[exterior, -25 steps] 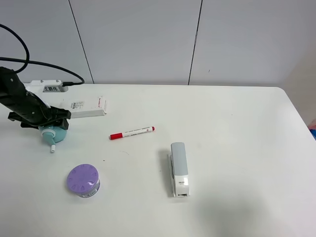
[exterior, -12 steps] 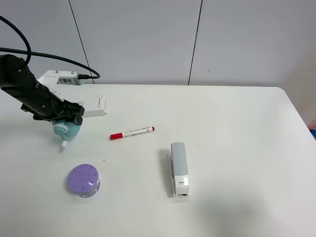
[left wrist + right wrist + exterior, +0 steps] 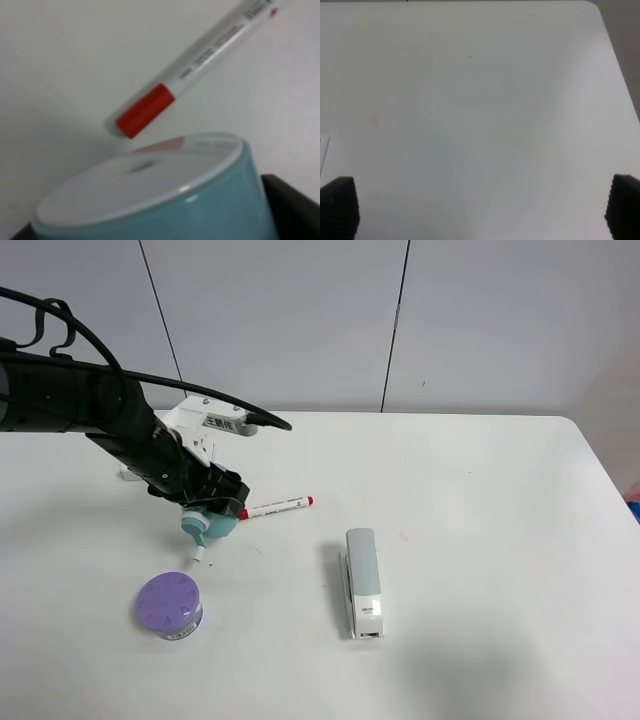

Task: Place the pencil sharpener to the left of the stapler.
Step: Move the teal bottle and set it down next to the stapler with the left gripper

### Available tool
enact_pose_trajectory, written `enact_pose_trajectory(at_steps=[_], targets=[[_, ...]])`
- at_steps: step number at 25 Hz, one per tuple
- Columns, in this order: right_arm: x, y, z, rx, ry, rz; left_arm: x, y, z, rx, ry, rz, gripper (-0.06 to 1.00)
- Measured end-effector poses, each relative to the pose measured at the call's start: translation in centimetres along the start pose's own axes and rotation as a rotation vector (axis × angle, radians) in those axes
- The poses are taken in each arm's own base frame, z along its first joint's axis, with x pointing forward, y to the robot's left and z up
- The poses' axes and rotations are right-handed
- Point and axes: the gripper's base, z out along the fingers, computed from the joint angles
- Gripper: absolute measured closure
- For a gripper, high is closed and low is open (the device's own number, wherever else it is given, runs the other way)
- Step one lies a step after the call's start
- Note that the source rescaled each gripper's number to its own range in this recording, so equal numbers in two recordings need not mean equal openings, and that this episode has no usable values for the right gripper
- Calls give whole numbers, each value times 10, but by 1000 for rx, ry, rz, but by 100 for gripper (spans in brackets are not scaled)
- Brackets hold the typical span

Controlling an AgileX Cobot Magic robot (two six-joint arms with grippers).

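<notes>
White table, stuff sitting on it: red-capped marker right beside the left gripper, purple round lidded disc near it, stapler well apart.

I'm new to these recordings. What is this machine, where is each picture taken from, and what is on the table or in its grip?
This is a robot with two arms working at a white table. The wide picture comes from a camera mounted high, off the arms. The other two come from a camera on each arm's wrist.

In the wide view only the left arm shows. The left fingers are closed on the pencil sharpener, a mint-teal plastic body. The left wrist view shows that sharpener very close and blurred, with the red-capped marker beyond it.

Also on the table are the stapler, grey and white, and a purple round disc.

The right wrist view shows mostly table surface and the right fingers, spread wide apart and holding nothing.
</notes>
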Motion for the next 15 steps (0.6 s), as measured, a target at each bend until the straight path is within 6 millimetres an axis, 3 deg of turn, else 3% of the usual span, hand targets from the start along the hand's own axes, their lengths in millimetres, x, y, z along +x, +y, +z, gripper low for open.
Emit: enact_pose_trajectory(at_steps=[8, 15], targets=[[0, 0, 0, 0, 0, 0, 11, -54, 3, 68, 38, 147, 93], [0, 0, 0, 0, 0, 0, 13, -70, 4, 86, 25, 207, 93]])
